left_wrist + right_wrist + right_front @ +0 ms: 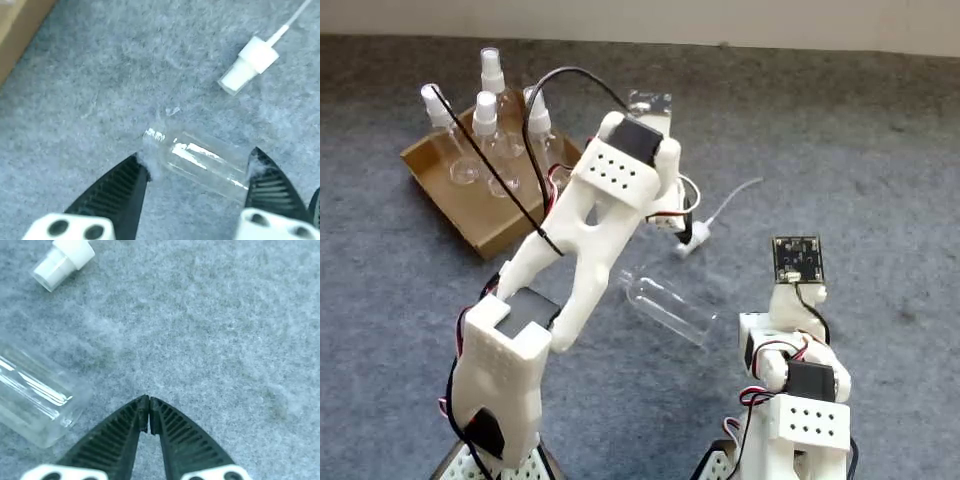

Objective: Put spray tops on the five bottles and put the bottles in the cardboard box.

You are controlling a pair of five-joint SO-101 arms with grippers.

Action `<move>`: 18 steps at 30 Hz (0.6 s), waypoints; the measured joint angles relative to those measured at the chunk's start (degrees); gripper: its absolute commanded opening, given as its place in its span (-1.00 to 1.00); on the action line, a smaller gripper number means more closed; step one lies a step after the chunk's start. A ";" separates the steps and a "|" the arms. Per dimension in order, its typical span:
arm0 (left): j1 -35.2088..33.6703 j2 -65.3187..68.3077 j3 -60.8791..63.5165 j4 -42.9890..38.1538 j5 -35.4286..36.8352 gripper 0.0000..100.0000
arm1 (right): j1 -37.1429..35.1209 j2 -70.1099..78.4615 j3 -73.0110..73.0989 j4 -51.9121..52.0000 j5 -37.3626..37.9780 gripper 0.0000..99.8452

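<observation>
The capless bottle lies flat mid-tabletop under the empty, wide-spread left tool, long axis running jaw to jaw; the right tool, closed and empty, is near its base.

Hand closed over carpet; bottle, spray top nearby.

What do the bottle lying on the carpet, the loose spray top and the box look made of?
Bottle: clear glossy plastic, perhaps glass; see-through with bright glints. Spray top: opaque white plastic, matte, no glare. Cardboard box: brown matte cardboard, judging by its dull flat walls.
</observation>
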 measured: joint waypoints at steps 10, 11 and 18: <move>3.25 -18.73 13.80 0.18 1.05 -0.51 | 0.00 0.00 0.00 0.00 0.00 -0.99; 3.60 -19.69 15.47 0.18 1.05 -0.51 | 0.00 0.00 0.00 0.00 0.00 -0.99; 3.34 -20.92 25.67 -1.76 4.31 -0.51 | 0.00 0.00 0.00 0.00 0.00 -0.99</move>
